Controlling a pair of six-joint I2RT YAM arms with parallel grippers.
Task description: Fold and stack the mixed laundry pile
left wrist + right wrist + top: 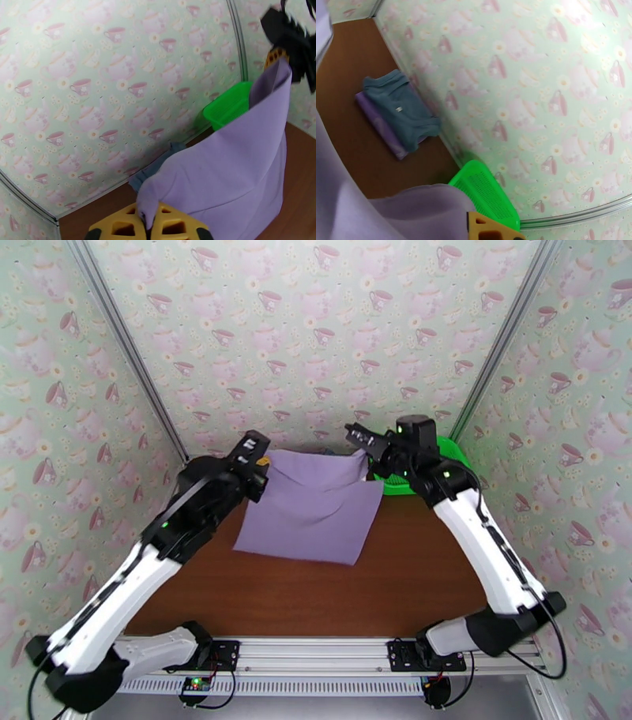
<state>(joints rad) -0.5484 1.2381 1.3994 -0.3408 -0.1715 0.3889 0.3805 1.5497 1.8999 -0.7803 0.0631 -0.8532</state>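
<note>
The pale lavender-grey garment (312, 508) hangs stretched between both grippers at the far side of the table, its lower part lying on the wood. My left gripper (263, 465) is shut on its left top corner; in the left wrist view the yellow fingers (173, 227) pinch that corner (147, 211). My right gripper (365, 451) is shut on the right top corner. By the back wall, the folded dusty blue-grey garment (401, 108) lies on the folded purple one (379, 123).
A green mesh basket (395, 481) sits at the far right, just behind the right gripper, also seen as the basket (489, 195) and the basket (229, 104). Patterned walls close in on three sides. The brown table (316, 595) lies bare in front.
</note>
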